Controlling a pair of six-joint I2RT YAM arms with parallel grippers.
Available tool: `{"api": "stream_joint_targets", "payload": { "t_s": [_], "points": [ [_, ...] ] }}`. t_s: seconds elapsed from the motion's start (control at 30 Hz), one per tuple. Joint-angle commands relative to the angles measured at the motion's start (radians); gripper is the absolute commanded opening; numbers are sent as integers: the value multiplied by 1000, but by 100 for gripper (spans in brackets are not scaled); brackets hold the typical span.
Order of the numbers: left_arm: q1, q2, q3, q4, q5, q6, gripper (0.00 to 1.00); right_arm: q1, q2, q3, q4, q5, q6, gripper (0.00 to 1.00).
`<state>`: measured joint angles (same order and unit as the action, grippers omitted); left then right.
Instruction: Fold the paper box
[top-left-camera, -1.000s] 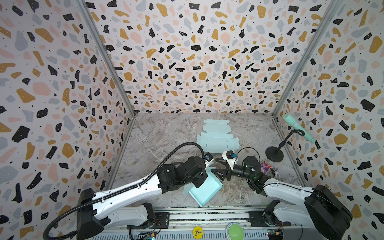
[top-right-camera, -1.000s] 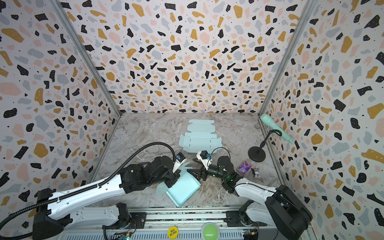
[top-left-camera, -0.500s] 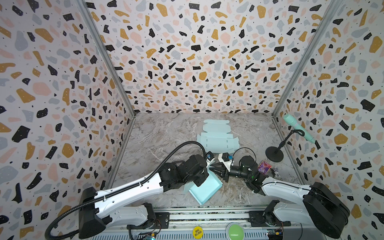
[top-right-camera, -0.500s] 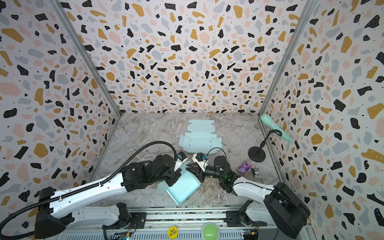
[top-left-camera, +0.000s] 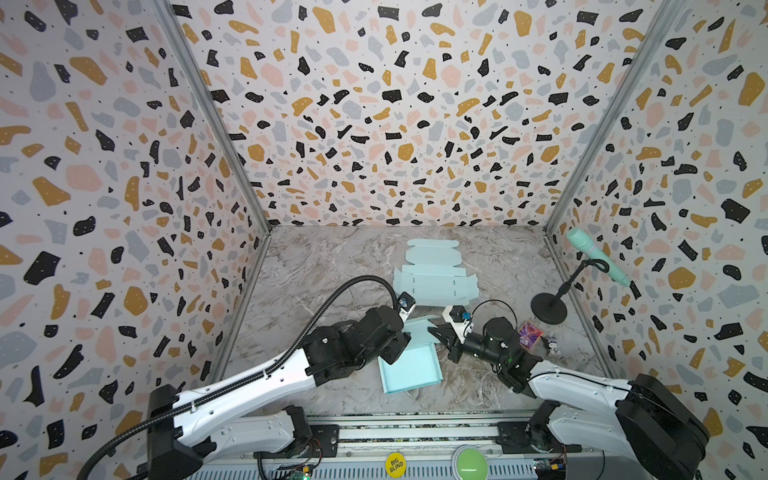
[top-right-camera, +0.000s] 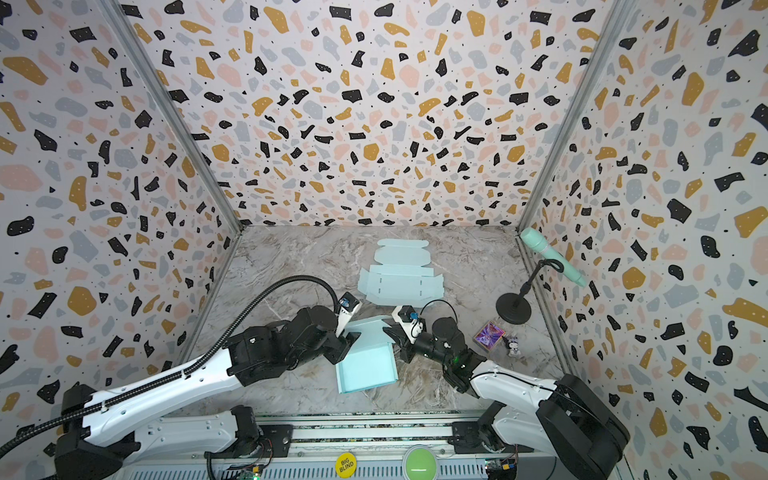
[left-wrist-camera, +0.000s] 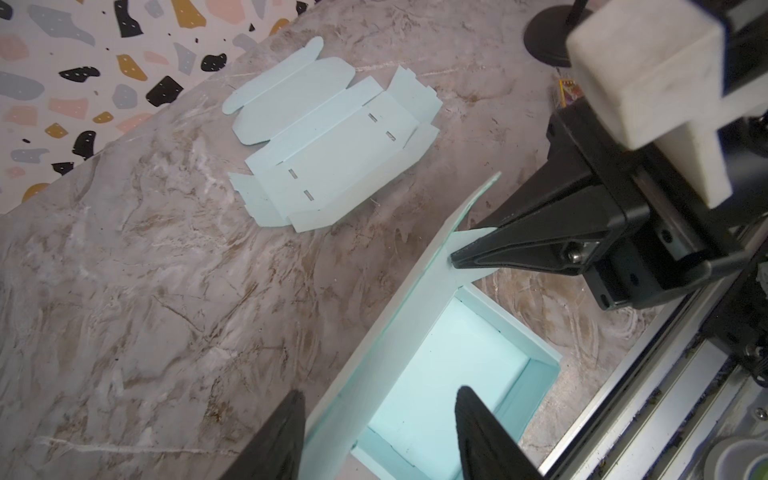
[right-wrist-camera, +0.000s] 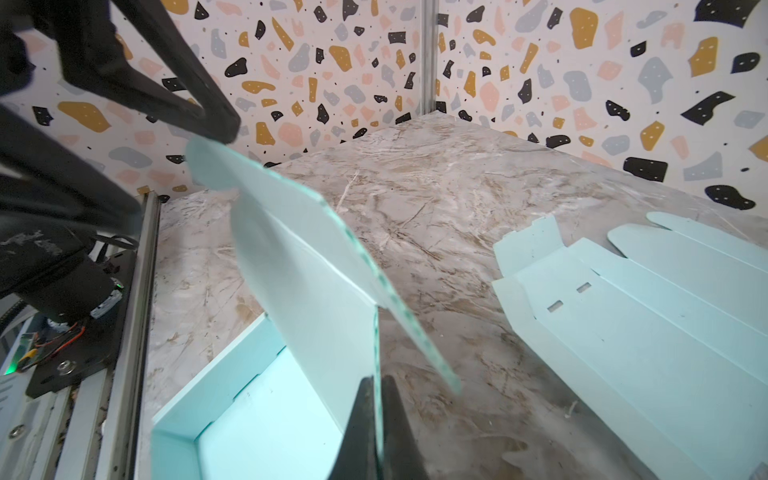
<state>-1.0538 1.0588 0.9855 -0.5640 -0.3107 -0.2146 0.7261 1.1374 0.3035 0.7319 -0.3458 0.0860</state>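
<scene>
Right wrist view: right gripper (right-wrist-camera: 376, 384) fingers clamped tight on raised lid flap (right-wrist-camera: 316, 291) of pale blue paper box (right-wrist-camera: 249, 419). Left gripper (left-wrist-camera: 380, 395) fingers apart, straddling same lid. Box at lower centre of both top views; flat cardboard blank (top-left-camera: 434, 282) just above.

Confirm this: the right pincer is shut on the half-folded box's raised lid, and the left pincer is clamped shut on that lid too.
Wrong about the left pincer: it is open. The left wrist view shows its fingers apart, one on each side of the raised lid, not clamping it. The right pincer is shut on that lid's edge.
</scene>
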Motion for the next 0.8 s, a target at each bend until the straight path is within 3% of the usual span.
{"api": "stream_joint_targets", "payload": {
  "t_s": [0.0,0.13,0.33,0.77],
  "points": [
    [28,-65,-55,42,-38,-58,61,-15,-21,-3,11,47,29,0],
    [82,-168,-167,70,-16,-127,61,-28,8,8,-2,46,43,0],
    [211,-340,-337,254,84,-213,66,-33,81,59,-48,-1,31,0],
    [335,-401,-608,509,195,-312,67,-34,69,74,-111,7,21,2]
  ]
}}
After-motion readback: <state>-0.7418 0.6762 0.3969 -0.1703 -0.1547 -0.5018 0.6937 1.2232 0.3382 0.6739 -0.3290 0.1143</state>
